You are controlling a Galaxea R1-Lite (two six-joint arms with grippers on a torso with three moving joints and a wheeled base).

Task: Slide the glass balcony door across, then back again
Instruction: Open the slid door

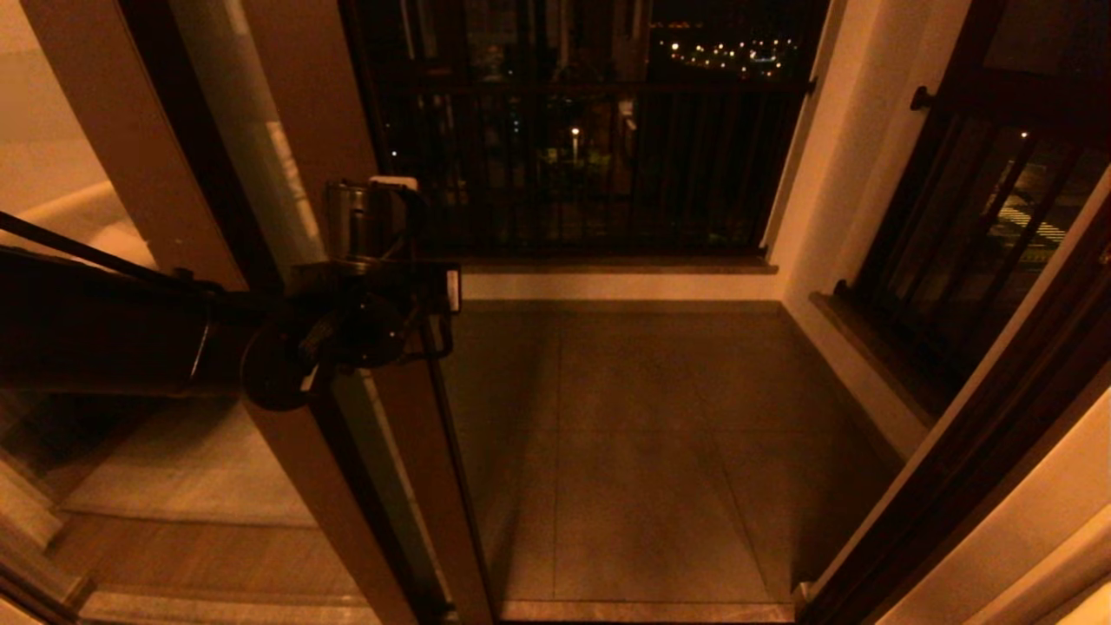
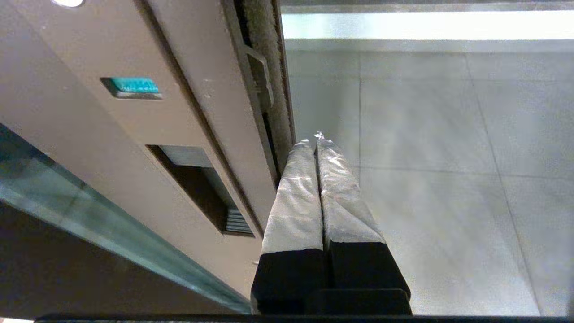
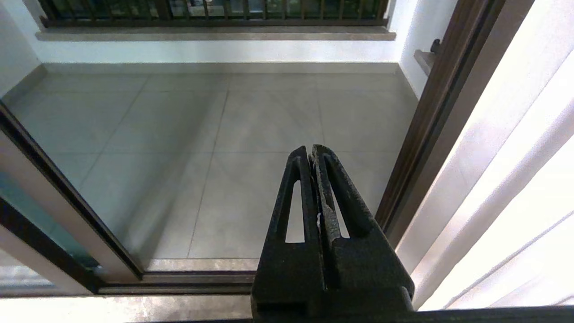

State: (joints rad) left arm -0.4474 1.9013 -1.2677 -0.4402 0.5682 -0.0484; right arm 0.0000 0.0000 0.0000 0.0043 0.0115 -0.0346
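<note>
Clenched with its taped fingers (image 2: pixel 293 197) pressed together and holding nothing, the left gripper (image 2: pixel 317 137) sits against the edge of the glass balcony door (image 2: pixel 148 130), just beside the stile's recessed handle (image 2: pixel 199 188). Seen from the head camera, the door stands at the left of the opening, slid aside, with the tiled balcony floor (image 1: pixel 642 434) and dark railing (image 1: pixel 590 139) visible past it. Off to the right near the brown door jamb (image 3: pixel 426 121), the right gripper (image 3: pixel 310 150) hangs over the threshold, likewise clamped on nothing.
</note>
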